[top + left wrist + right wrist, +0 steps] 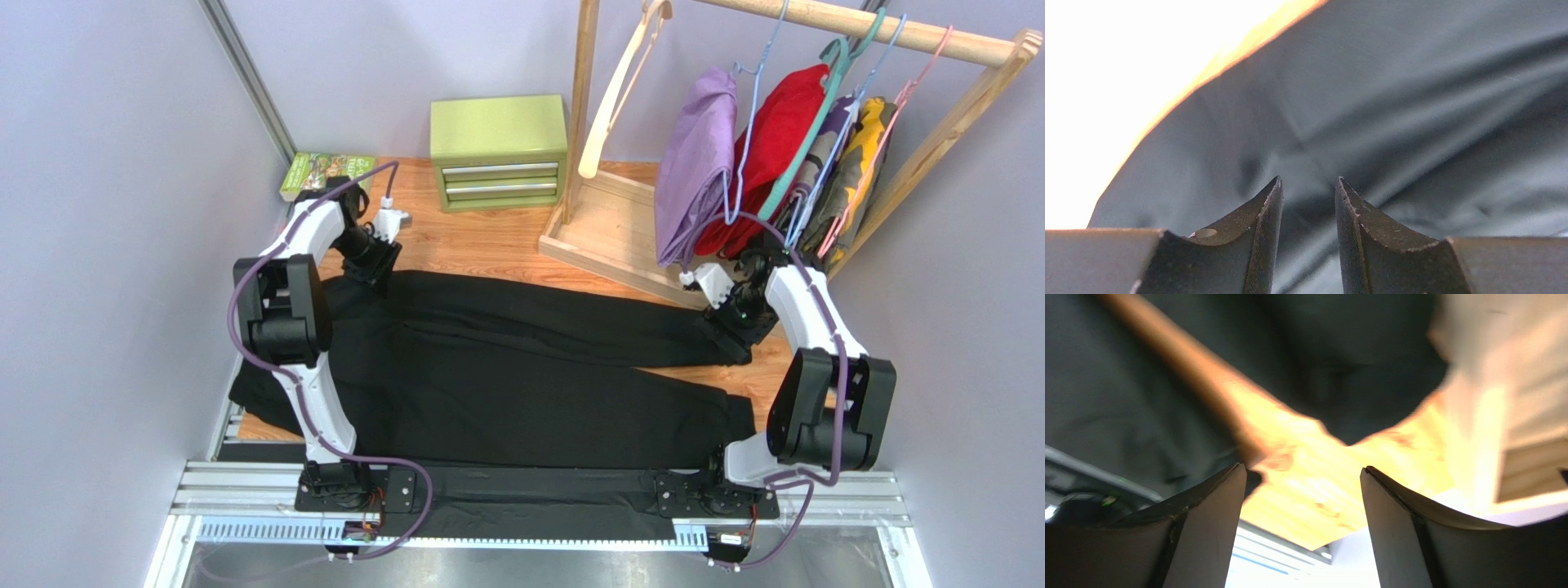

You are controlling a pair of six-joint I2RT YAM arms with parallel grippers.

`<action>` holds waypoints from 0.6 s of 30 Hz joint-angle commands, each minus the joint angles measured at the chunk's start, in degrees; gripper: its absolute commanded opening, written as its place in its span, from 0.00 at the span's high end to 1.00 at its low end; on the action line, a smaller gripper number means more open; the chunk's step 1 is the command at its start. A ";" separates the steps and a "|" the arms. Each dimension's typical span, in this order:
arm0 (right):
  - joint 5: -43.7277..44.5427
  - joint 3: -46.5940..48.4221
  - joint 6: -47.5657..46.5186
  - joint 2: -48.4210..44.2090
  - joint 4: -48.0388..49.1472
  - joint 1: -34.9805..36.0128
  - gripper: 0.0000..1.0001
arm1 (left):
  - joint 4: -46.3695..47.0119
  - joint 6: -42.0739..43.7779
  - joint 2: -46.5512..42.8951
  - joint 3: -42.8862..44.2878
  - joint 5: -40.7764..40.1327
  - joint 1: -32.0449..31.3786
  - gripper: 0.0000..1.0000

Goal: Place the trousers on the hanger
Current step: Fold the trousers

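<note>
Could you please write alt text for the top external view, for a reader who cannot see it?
Black trousers lie spread flat across a wooden table, with the left claw at their left end and the right claw at a leg end. Behind, a pale wooden hanger hangs on a clothes rack beside coloured garments.

Your top camera sits high above and behind the arm bases (356, 484), looking down and away across the table (491, 251) toward the far wall, well back from everything. Your left wrist camera looks out between the left fingers (1260, 233), very near the trousers (1413, 122), which almost fill its view. Your right wrist camera peers past the right fingers (1211, 520), also close, though blur makes its heading hard to judge. All three views share trousers and tabletop.
</note>
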 commanded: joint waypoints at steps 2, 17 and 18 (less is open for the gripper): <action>-4.39 -6.28 -0.82 -4.81 -4.09 4.67 0.24 | -5.28 1.82 -9.59 -0.39 5.65 0.25 0.48; 11.08 -18.69 -4.15 4.33 17.72 5.66 0.35 | -1.16 5.06 -14.70 -16.47 -1.72 9.12 0.48; 11.43 -19.04 -4.50 3.98 17.63 4.78 0.35 | -0.46 5.42 -14.78 -17.61 -2.34 9.56 0.48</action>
